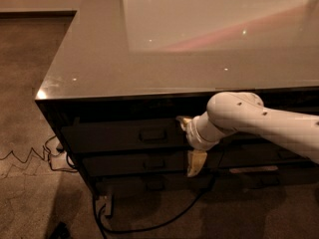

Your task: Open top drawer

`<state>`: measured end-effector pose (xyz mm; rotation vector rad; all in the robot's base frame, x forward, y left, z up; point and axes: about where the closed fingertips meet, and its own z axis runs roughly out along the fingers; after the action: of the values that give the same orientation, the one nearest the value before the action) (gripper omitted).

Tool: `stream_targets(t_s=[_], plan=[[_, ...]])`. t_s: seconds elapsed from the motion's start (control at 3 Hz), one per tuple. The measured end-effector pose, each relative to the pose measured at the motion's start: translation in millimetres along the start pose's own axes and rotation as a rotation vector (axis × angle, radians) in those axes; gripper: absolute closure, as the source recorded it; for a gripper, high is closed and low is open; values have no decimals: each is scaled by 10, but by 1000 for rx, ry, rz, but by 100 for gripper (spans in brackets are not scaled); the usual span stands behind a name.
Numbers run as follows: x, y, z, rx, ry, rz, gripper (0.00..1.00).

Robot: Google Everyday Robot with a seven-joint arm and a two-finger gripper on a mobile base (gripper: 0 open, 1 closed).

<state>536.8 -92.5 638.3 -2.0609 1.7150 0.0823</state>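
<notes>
One cream tool [190, 142], before matte top drawer [112, 136]

Brown carpet floor [30, 83] carries the drawer cabinet [149, 59]. On the carpet, a thin zigzag cable [20, 155] lies at the cabinet's 9 o'clock and a black cable [149, 226] loops by its foot at 6 o'clock. My gripper [188, 144] hangs clear of the floor, in front of the drawer fronts, fingers spread.

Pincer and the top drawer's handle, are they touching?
Apart. In the camera view, a strip of the top drawer shows between its handle and the open pincer, which sits right of the handle.
</notes>
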Motion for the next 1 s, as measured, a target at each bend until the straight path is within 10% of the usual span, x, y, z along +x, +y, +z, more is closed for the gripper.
stream_targets(t_s=[0.67,1.0], plan=[[25,-60,231,-27,5,1,0],[31,-66,255,-32,19,-2,18]])
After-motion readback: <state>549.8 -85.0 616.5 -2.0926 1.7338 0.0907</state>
